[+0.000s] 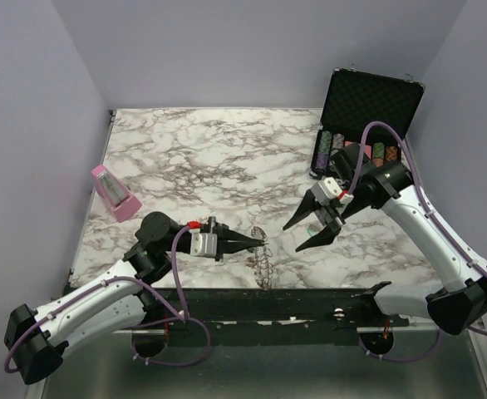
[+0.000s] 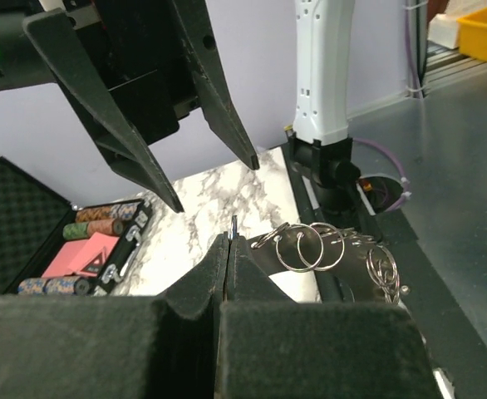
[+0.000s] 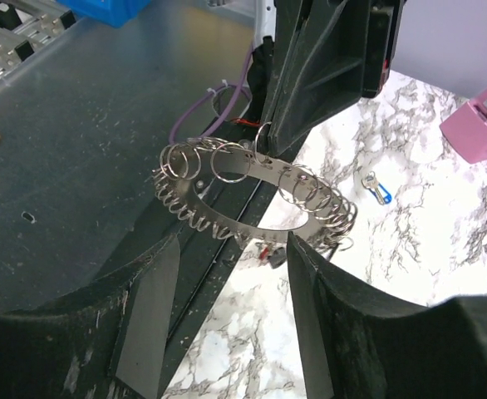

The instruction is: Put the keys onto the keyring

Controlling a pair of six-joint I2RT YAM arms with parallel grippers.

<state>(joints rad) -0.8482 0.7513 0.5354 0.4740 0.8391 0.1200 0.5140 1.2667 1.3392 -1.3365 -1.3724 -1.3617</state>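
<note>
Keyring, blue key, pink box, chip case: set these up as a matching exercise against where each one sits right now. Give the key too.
Things
1. keyring
2. blue key
3. pink box
4. chip case

Places
A. lying loose on the marble table
B. standing at the table's left edge
C. pinched in the left tool
D. open at the table's far right corner

Pairs: 1-C, 2-A, 3-B, 4-D
</note>
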